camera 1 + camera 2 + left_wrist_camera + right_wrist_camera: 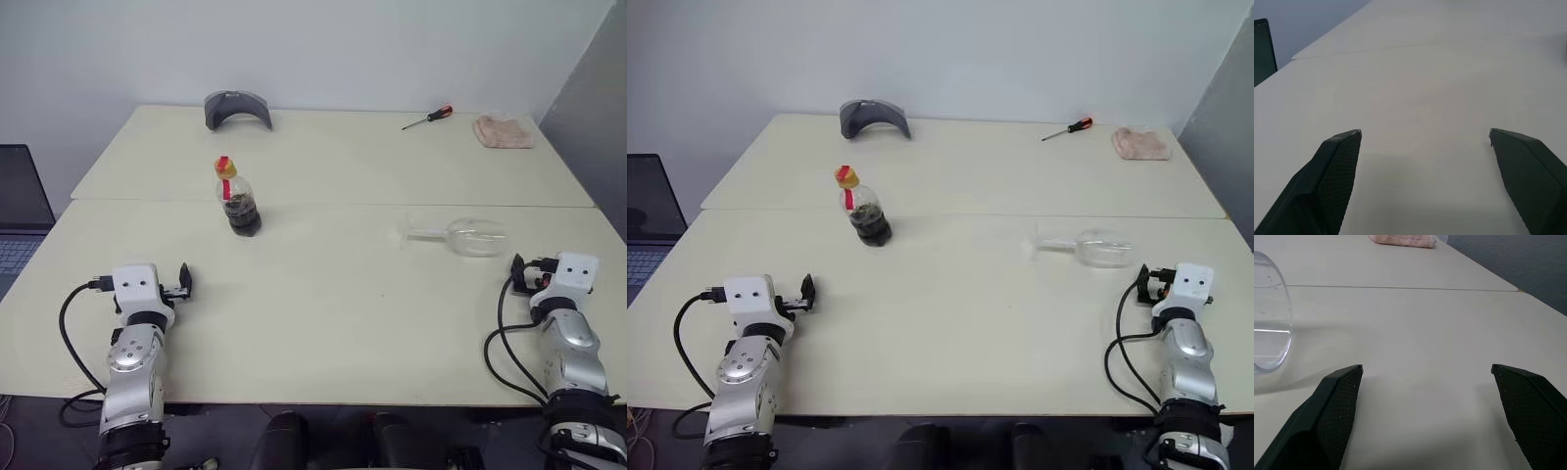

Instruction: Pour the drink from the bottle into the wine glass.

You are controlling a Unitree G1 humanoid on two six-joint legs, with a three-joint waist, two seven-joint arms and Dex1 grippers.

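Note:
The bottle [238,199] stands upright left of the table's middle, capped in yellow and red, with the dark drink [242,214] filling its lower part. The wine glass [463,236] lies on its side toward the right, its foot pointing left and its bowl [1271,328] just ahead and inward of my right gripper [1426,367]. That gripper is open above the table near the front right corner, holding nothing. My left gripper [1425,134] is open too, low over the front left of the table, well short of the bottle.
A grey curved object [237,108] sits at the back of the table [333,313], a red-handled screwdriver [428,117] and a pink cloth [505,131] at the back right. A laptop [20,211] stands off the table's left side. A seam crosses the table behind the bottle.

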